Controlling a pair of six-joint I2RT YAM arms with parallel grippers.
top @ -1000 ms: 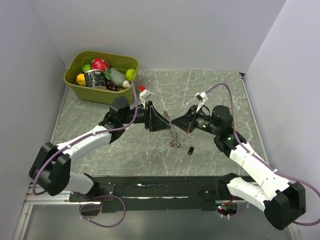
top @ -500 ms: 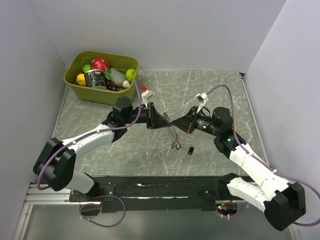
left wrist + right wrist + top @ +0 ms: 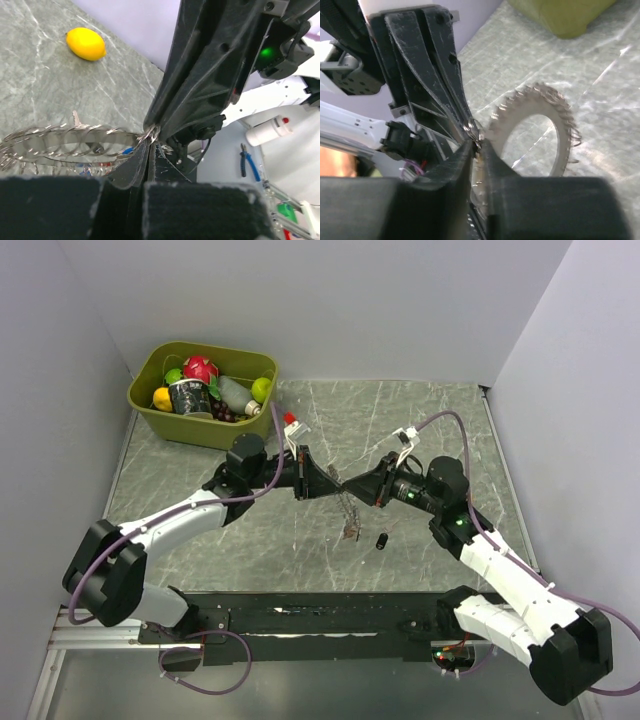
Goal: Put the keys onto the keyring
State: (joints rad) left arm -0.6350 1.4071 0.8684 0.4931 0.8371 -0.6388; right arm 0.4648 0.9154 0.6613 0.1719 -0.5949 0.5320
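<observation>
Status: left gripper [image 3: 150,145] is clamped tight on the keyring [image 3: 75,136] wire, right at its fingertips. Nose-to-nose with it, the right gripper [image 3: 476,147] has its jaws at a narrow slit on the same bit of wire. Can't tell if it's gripping or just guiding. Ring is held in the air between both tips, probably so one side anchors while the other pries the coil. The keys [image 3: 349,528] dangle just below the tips. One black key [image 3: 382,540] is loose on the table [image 3: 420,420] under the right gripper, not threaded yet.

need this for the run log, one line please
left gripper: shut on keyring | right gripper: tips at keyring, grip unclear | black key: on table, off ring
</observation>
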